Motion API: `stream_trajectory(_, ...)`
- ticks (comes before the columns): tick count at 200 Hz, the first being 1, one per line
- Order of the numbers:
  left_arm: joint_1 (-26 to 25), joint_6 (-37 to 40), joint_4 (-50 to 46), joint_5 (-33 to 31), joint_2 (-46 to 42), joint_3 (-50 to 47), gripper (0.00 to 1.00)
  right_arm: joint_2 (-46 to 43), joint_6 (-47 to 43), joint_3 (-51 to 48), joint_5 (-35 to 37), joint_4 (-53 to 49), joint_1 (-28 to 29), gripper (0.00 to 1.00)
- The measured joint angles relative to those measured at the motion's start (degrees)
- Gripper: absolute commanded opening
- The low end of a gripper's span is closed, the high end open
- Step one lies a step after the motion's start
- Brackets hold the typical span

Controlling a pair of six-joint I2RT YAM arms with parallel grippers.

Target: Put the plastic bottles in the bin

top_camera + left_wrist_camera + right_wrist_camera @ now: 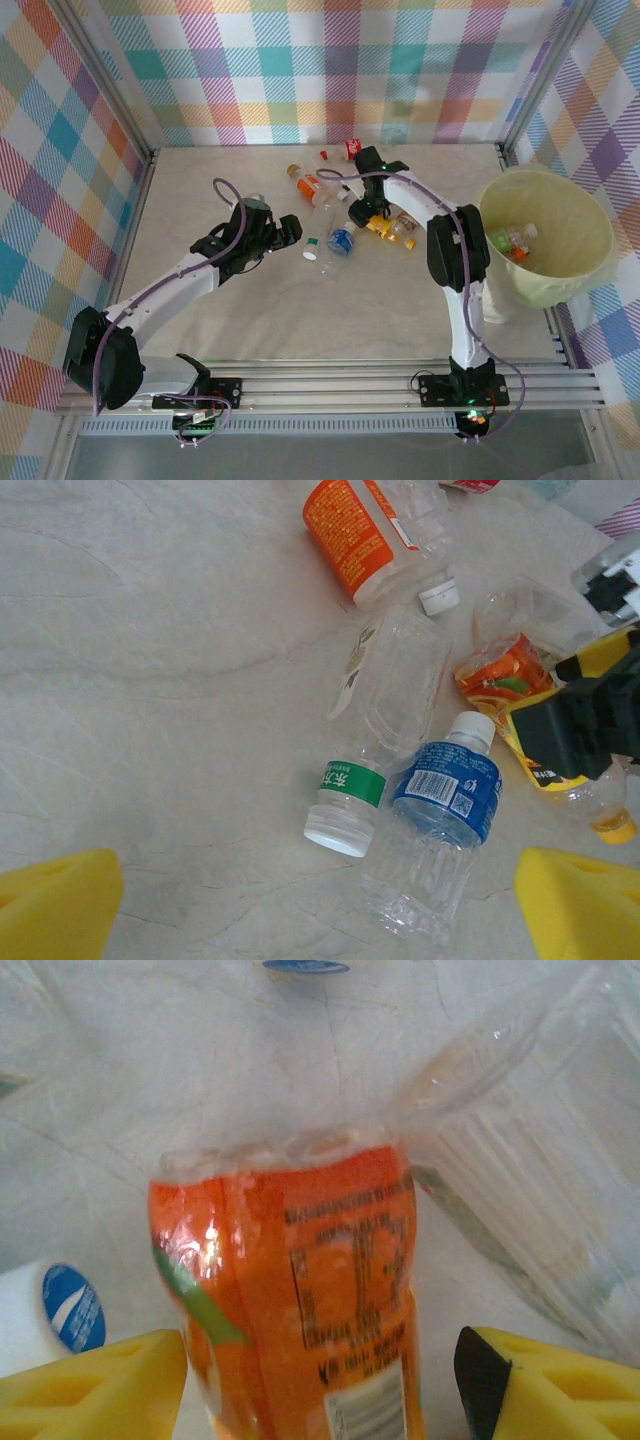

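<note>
Pale marbled bench (250, 320) inside plaid walls: that is your workspace. Most of the bottles (345, 215) lie in a loose heap at its far middle. I make it eight or nine there (several overlap, so treat the count as rough). At least two more lie inside the bin (560, 290), which stands at the right side, just beyond your right arm (455, 250). By my reckoning you are early in the job: a small share is binned and the bulk of the heap is left to move.

Your right jaws stand partly open astride a crushed orange bottle (300, 1300) in the heap. One yellow pad (100, 1385) looks to touch its side and the other stands just off it, so I judge it not yet clamped. Your left jaws are spread to their widest and hold nothing. They hover to the left of a green-banded bottle (385, 710) and a blue-labelled bottle (440, 810) that lie side by side, touching, at the near edge of the heap.
</note>
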Motion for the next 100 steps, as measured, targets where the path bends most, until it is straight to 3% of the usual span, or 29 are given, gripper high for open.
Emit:
stream_trajectory(47, 0.00, 0.00, 0.02, 0.26, 0.02, 0.00, 1.00, 5.77, -1.01, 5.92, -0.22, -3.65, 0.00, 0.73)
stream_trajectory(100, 0.00, 0.02, 0.07, 0.94, 0.17, 0.00, 1.00, 6.95, -0.04, 6.84, -1.16, -4.02, 0.00, 0.61)
